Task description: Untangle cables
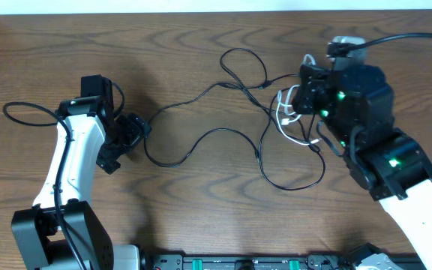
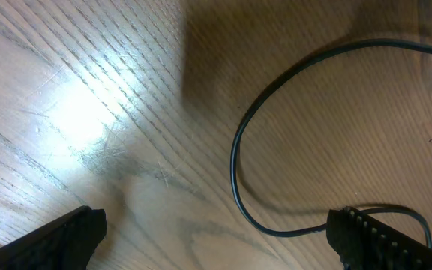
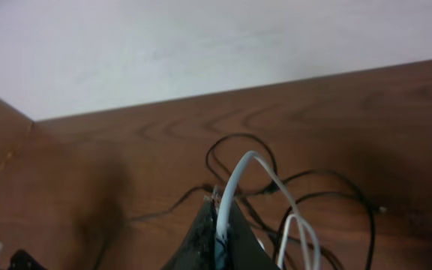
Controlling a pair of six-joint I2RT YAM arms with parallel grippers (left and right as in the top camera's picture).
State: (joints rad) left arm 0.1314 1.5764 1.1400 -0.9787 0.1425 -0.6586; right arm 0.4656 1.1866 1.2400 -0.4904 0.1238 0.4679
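The white cable [image 3: 235, 172] arcs up in a loop from my right gripper [image 3: 217, 214], whose fingers are pressed together on it. The black cable [image 1: 227, 130] sprawls across the middle of the bench [image 1: 201, 217], crossing itself in several loops. My left gripper [image 2: 216, 221] is spread wide and holds nothing, with a black loop near its right finger. I judge the untangling well under way: the 2 cables are already apart.

Cables [image 1: 231, 130] on table [image 1: 186, 45], centre-right
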